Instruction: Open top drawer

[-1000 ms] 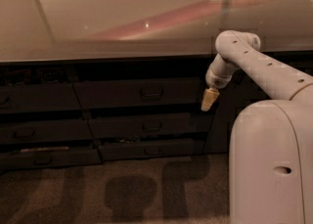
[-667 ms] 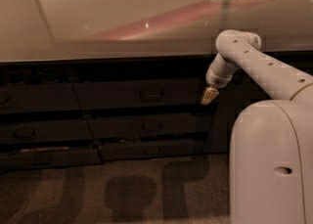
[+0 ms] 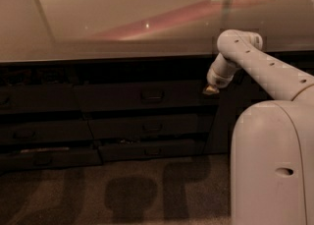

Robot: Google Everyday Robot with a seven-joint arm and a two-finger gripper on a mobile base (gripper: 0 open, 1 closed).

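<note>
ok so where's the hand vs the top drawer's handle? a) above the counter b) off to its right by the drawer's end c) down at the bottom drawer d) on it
b: the hand sits at the right end of the top drawer front, well clear of the centred loop handle.

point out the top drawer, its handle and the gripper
wide dark grey top drawer (image 3: 108, 97): camera view, left part of its flat front.
small loop handle (image 3: 152, 95): camera view, middle of the loop.
tan-tipped gripper (image 3: 211, 90): camera view, its tip by the drawer's right end.
</note>
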